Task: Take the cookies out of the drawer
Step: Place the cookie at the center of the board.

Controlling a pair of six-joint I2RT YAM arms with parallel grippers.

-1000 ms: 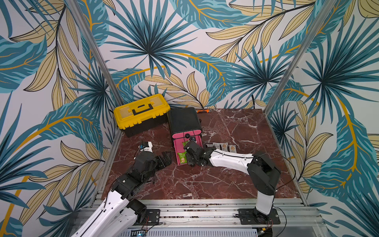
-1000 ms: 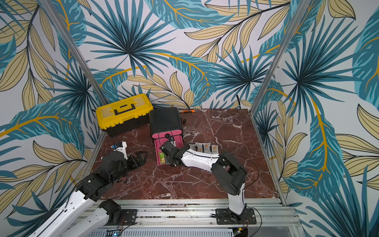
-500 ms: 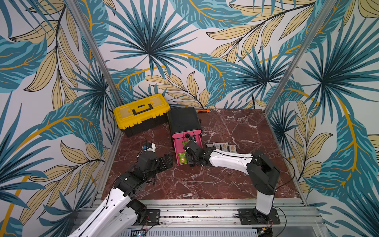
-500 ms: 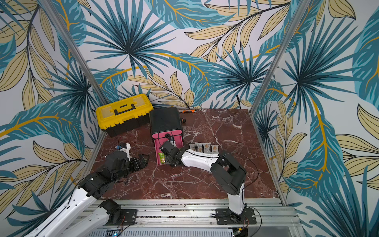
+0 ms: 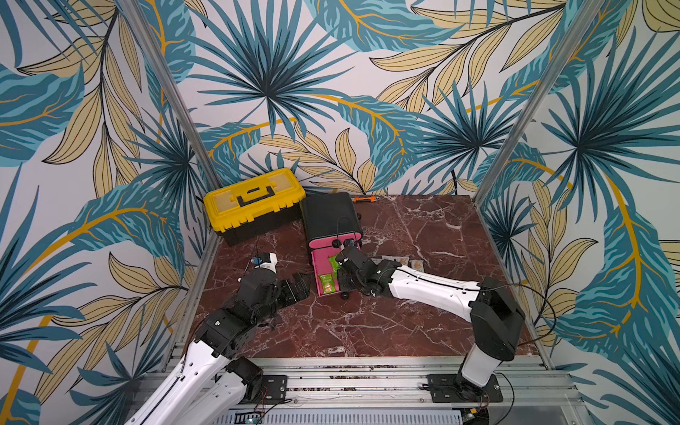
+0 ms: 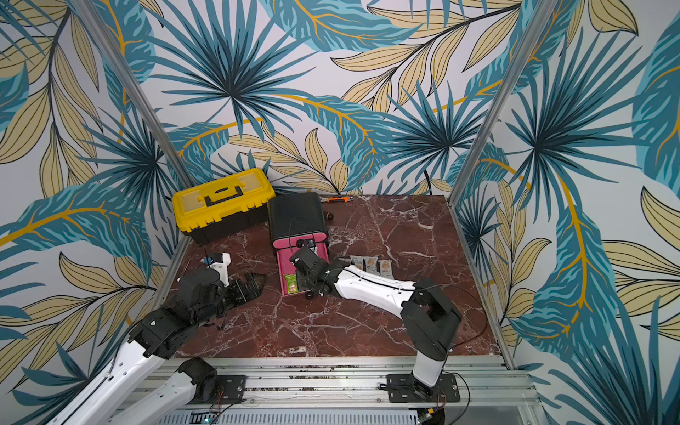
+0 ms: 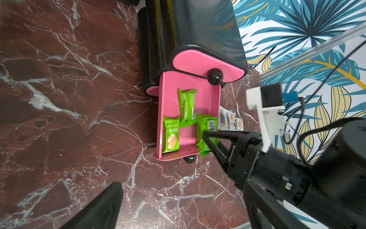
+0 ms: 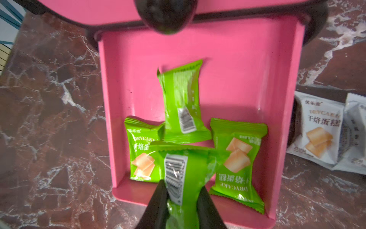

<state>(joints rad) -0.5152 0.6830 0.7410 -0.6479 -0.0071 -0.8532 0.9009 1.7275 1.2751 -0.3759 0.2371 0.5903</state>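
In both top views the right gripper [image 5: 341, 277] is down inside the pulled-out pink drawer [image 5: 317, 265]. A few white cookie packets [image 5: 401, 262] lie on the marble table [image 5: 368, 323] just beside it. The left gripper [image 5: 300, 287] sits near the drawer's other side, fingers spread with nothing between them.

The left wrist view shows the right gripper's tips pinching a green packet [image 7: 206, 126] at the drawer's front corner.

The right wrist view shows that pinch up close, barcode side facing the camera. Three more green packets [image 8: 237, 154] are lying on the drawer floor.
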